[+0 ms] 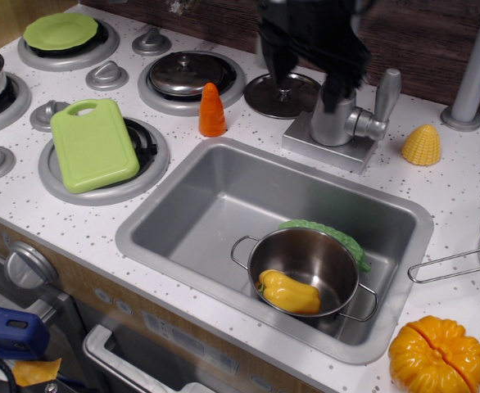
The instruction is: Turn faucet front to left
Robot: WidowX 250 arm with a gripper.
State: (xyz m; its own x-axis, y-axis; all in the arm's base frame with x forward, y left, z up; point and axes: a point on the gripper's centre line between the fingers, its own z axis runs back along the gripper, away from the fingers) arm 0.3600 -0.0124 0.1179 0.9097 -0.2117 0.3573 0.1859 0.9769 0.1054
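Observation:
The silver-grey faucet stands on its square base plate behind the sink. Its paddle lever sticks up on the right. The curved spout is hidden behind my gripper. My black gripper is motion-blurred at the top centre, above and slightly left of the faucet body, with one finger over the dark lid and another at the top of the faucet body. The blur hides whether it holds the spout.
The grey sink holds a steel pot with a yellow pepper. An orange carrot, a dark lid, yellow corn, a grey pole, a pumpkin and a green cutting board lie around it.

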